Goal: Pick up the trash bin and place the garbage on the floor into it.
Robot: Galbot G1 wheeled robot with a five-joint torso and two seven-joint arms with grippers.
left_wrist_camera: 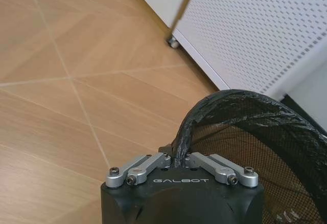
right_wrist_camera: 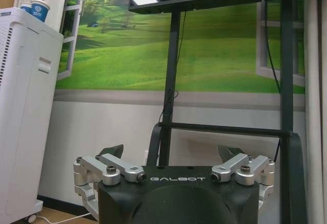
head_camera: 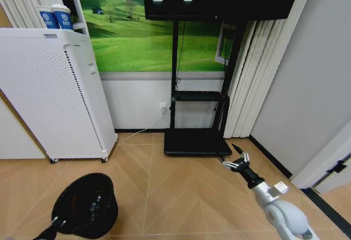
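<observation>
The trash bin point(head_camera: 85, 204) is a small black round mesh bin lined with a black bag, low at the left over the wooden floor. My left gripper point(head_camera: 59, 223) is shut on its near rim; in the left wrist view the gripper point(left_wrist_camera: 179, 155) pinches the bag-covered rim of the bin point(left_wrist_camera: 255, 132). My right gripper point(head_camera: 237, 158) is stretched out at the right above the floor, open and holding nothing, and in the right wrist view the gripper point(right_wrist_camera: 171, 152) faces the wall. The garbage is out of view.
A white perforated cabinet point(head_camera: 49, 97) on castors stands at the left with two paper cups point(head_camera: 55, 16) on top. A black screen stand point(head_camera: 194, 141) with a flat base sits against the far wall. A white cord point(head_camera: 148, 127) lies beside it. A grey wall point(head_camera: 307, 86) closes the right.
</observation>
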